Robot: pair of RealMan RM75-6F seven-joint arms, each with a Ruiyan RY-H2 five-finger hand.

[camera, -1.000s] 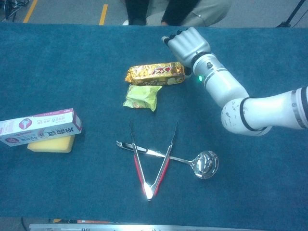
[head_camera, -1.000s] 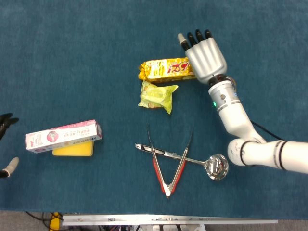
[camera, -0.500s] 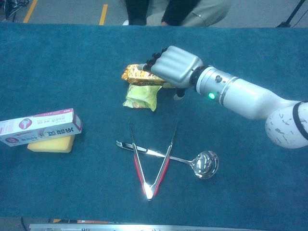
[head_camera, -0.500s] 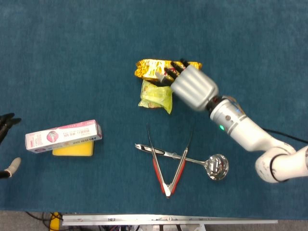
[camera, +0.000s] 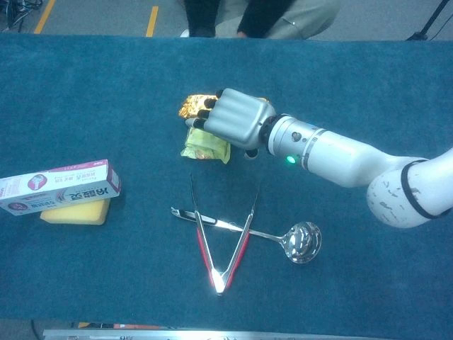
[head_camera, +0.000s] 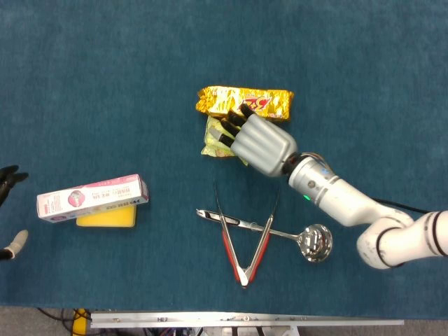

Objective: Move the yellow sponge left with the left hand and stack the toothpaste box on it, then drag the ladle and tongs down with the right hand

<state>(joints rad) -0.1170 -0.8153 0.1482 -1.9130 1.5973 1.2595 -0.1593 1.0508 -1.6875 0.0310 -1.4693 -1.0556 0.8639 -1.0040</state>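
Above the tongs (head_camera: 242, 238), over the green snack packet (head_camera: 222, 143), my right hand (head_camera: 256, 141) hovers palm-down with its fingers apart and slightly bent, holding nothing. Just beyond the packet lies a gold snack bag (head_camera: 243, 102), half hidden under my knuckles in the chest view.

The tongs lie in a V, open tips pointing toward my hand and the hinge nearest the table's (head_camera: 105, 84) near edge. The ladle (head_camera: 276, 233) crosses under them, its dark handle end to the left of the tongs and its bowl to their right.

Both look like stiff, polished metal, so I judge them slippery and light enough to skate on the cloth rather than tip. I would not pinch; I would lay my fingers flat across the spot where the ladle handle crosses the tong arms and pull both toward me, pressing down so neither slides out. The red-sleeved stretch of the tong arms should give better grip.

Far left of the tongs, the toothpaste box (head_camera: 92, 198) already rests on the yellow sponge (head_camera: 106, 218). My left hand (head_camera: 8, 210) shows only as fingertips at the frame edge; how it is set I cannot tell.
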